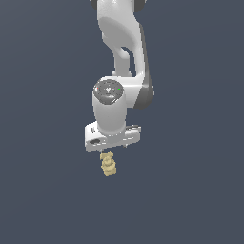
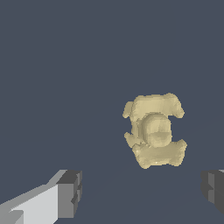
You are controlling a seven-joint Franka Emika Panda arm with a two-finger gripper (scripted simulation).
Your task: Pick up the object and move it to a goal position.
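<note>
Two grey finger pads of the white tool nearest the wrist lens, spread wide, released, gripping nothing. Beyond them, lying on the flat dark slate-blue bench, the small tan-yellow knobbly figurine-like object, untouched, nearer one pad than the other. Approach step in hand, judging by this: lined up above, not yet lowered. Next move likely calls for centring over the object, descending until the pads flank it, then clenching. From the exterior view, white tool hanging just over the object; fingers largely masked by the hand housing. No goal marker visible anywhere. One pad cut off at the frame edge.
</note>
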